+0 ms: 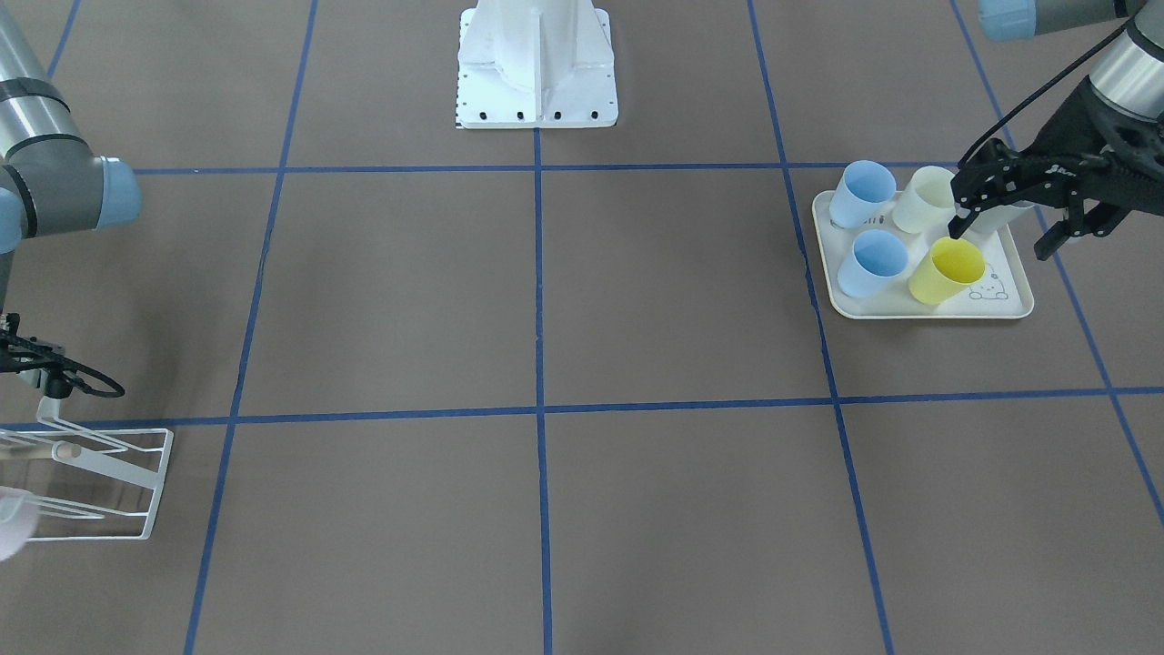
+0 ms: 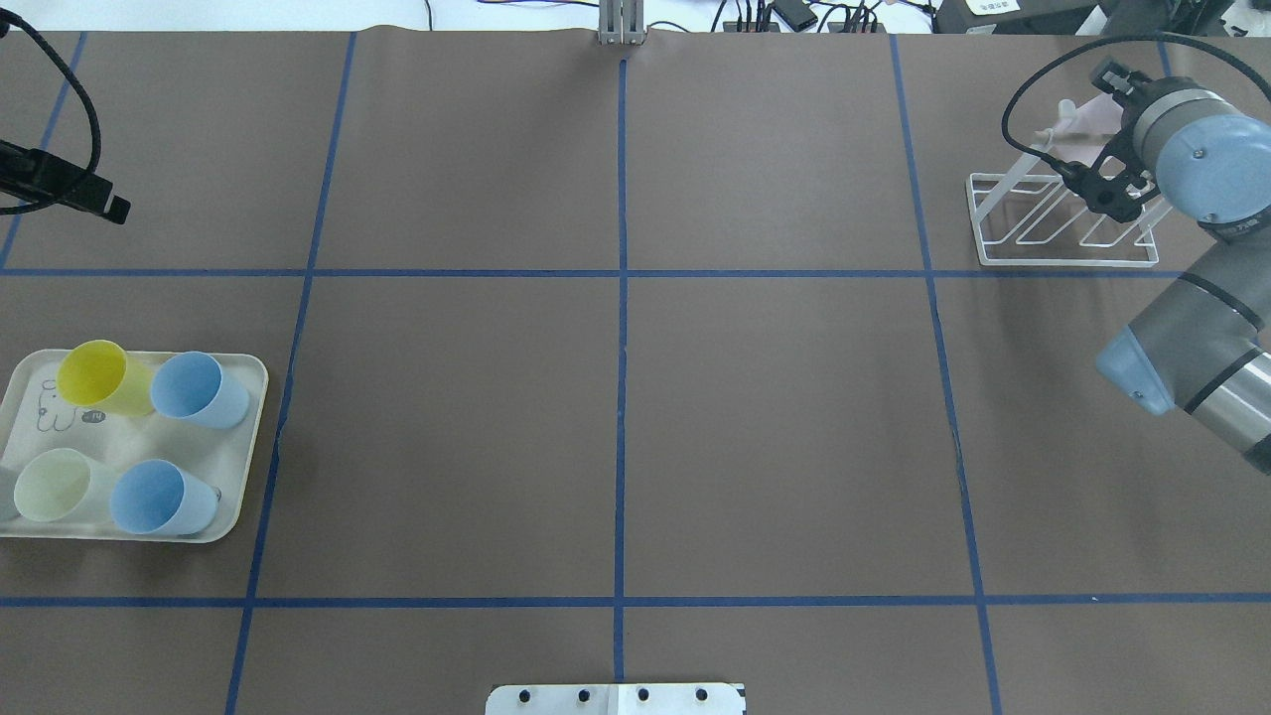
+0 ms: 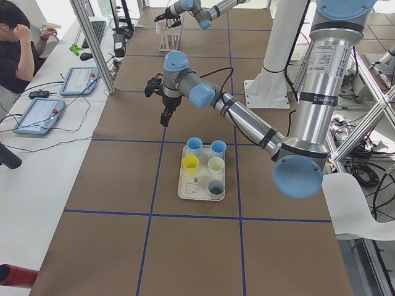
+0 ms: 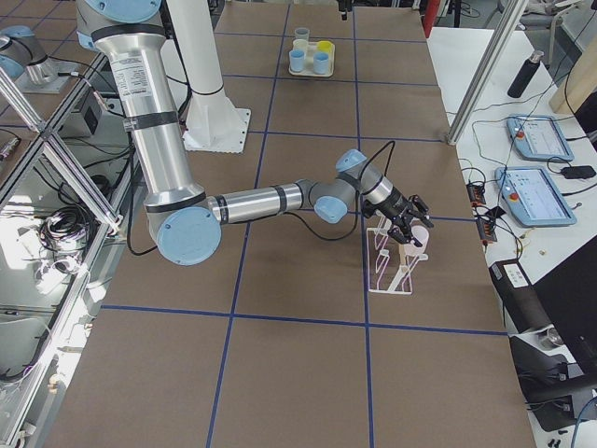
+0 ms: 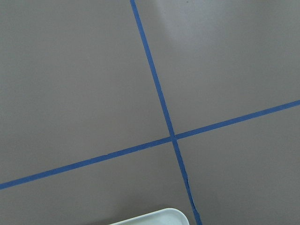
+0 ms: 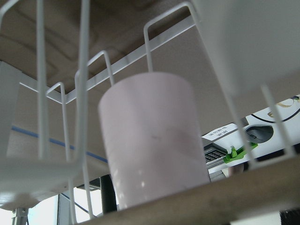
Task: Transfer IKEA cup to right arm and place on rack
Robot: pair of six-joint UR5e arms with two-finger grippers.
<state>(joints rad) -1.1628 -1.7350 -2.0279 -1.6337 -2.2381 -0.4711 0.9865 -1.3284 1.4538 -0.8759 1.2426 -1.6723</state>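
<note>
**Pink cup sits on the rack, left hand empty beside the tray**

On the left, the left hand (image 1: 1000, 238) hangs beside the tray (image 1: 918, 312) with its fingers apart and nothing between them. Below and just beside it stand a yellow cup (image 1: 950, 271), two blue cups (image 1: 875, 262) and a pale cup (image 1: 923, 200). One more cup behind the hand is mostly covered in the front view. This arm's wrist camera shows only the table (image 2: 775, 427) and one corner of the tray.

On the right, the right hand (image 2: 1110, 194) is at the rack (image 2: 1043, 233). The pink cup (image 6: 150, 140) sits on the rack just beyond this hand, near the wooden dowel (image 1: 41, 451), and from overhead it looks apart from the fingertips. I judge the hand-over and the placing done for this cup. What is left is for the right hand to draw clear of the wires.

The right hand's fingers are apart. They are small and dark from overhead and cut by the frame edge in the front view. Its own camera shows the cup, wires and table. Which prong carries the cup, and how firmly it sits, is unclear.
</note>
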